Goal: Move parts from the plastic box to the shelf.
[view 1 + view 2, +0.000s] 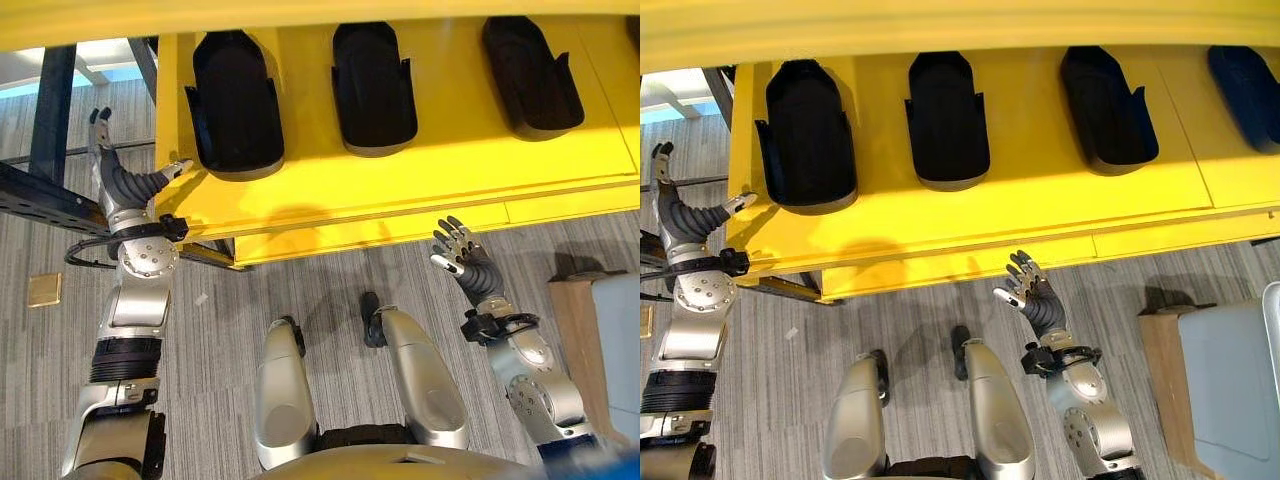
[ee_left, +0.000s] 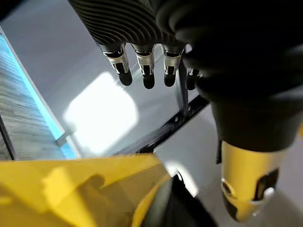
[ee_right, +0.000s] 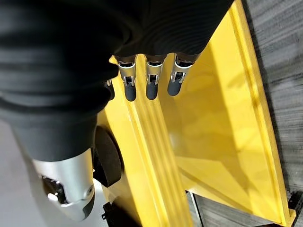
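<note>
The yellow shelf (image 1: 420,190) runs off past the frame's top and right edges. A fourth dark part (image 1: 1246,80) at its far-right end is cut off.

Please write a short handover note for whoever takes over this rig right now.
Left hand: open, holding nothing, raised by the left end of the yellow shelf.
Right hand: open, holding nothing, just in front of the shelf's front edge.
Black parts already lie on the shelf, four in the right eye view.
A grey box sits at the robot's right; its contents cannot be seen, so what remains is unclear.
</note>
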Controlling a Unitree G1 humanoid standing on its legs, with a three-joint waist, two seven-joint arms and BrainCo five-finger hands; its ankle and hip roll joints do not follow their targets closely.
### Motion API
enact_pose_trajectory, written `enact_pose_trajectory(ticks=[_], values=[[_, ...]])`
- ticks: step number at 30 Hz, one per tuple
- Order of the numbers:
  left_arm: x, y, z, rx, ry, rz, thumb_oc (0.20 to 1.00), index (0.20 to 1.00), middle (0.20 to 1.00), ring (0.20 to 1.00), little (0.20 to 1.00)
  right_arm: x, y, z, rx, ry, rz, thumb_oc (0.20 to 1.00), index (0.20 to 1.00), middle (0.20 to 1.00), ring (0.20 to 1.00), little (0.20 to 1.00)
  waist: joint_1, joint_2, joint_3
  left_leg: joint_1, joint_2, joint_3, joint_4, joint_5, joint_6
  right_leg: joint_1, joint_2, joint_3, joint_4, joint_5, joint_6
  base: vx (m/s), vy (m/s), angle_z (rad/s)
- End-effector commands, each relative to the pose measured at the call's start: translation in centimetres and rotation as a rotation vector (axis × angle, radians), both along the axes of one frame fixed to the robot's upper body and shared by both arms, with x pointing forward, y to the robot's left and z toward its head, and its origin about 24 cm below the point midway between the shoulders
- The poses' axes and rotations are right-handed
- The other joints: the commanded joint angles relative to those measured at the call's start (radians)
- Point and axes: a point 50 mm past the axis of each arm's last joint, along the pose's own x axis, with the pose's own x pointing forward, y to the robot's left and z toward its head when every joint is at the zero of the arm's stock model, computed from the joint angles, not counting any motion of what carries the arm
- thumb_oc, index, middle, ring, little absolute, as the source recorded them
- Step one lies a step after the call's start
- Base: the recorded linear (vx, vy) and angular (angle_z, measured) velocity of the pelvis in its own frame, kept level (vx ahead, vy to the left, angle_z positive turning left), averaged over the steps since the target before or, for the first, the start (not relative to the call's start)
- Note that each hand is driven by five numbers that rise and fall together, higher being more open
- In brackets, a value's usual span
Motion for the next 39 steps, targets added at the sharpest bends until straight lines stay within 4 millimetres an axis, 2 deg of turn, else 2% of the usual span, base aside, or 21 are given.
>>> enact_pose_trajectory(ticks=[1,4,10,21,29,39], values=[[-0.2,-1.4,2.4,0.149,-0.061,-0.067,1.000,1.000,1.000,1.000,1.000,0.5,-0.3,1.5,0.052,-0.100,-0.033,1.000,1.000,1.000,1.000,1.000,0.000,0.008,-0.030,0.080,0.078,-0.053,-0.086,0.339,-0.056,-0.034,-0.081,0.108,0.126,0.298,0.123,0.00,0.000,0.00],[-0.2,-2.6,2.3,0.229,-0.024,-0.116,1.000,1.000,1.000,1.000,1.000,0.4,-0.1,1.2,0.063,-0.092,-0.044,1.000,1.000,1.000,1.000,1.000,0.002,0.010,-0.030,0.066,0.078,-0.052,-0.085,0.338,-0.052,-0.048,-0.081,0.104,0.128,0.298,0.121,0.00,0.000,0.00],[-0.2,-3.9,1.8,0.262,0.015,-0.181,1.000,1.000,1.000,1.000,1.000,0.3,-0.1,1.0,0.061,-0.088,-0.057,1.000,1.000,1.000,1.000,1.000,0.005,0.009,-0.030,0.047,0.075,-0.056,-0.080,0.338,-0.051,-0.063,-0.083,0.101,0.127,0.298,0.118,0.00,0.000,0.00],[1.2,-6.7,1.2,0.379,0.122,-0.315,1.000,1.000,1.000,1.000,1.000,0.3,0.2,0.9,0.074,-0.090,-0.074,1.000,1.000,1.000,1.000,1.000,0.005,0.002,-0.030,0.020,0.065,-0.058,-0.076,0.343,-0.052,-0.093,-0.091,0.095,0.131,0.300,0.104,0.00,0.000,0.00],[1.3,-7.1,0.8,0.394,0.153,-0.342,1.000,1.000,1.000,1.000,1.000,0.4,0.4,0.9,0.080,-0.096,-0.072,1.000,1.000,1.000,1.000,1.000,0.007,0.001,-0.030,0.015,0.062,-0.056,-0.074,0.344,-0.054,-0.102,-0.095,0.094,0.136,0.301,0.099,0.00,0.000,0.00],[0.5,-7.2,0.2,0.414,0.178,-0.359,1.000,1.000,1.000,1.000,1.000,0.3,0.4,0.9,0.078,-0.099,-0.074,1.000,1.000,1.000,1.000,1.000,0.012,0.003,-0.030,0.011,0.063,-0.055,-0.072,0.344,-0.054,-0.105,-0.096,0.091,0.138,0.303,0.096,0.00,0.000,0.00]])
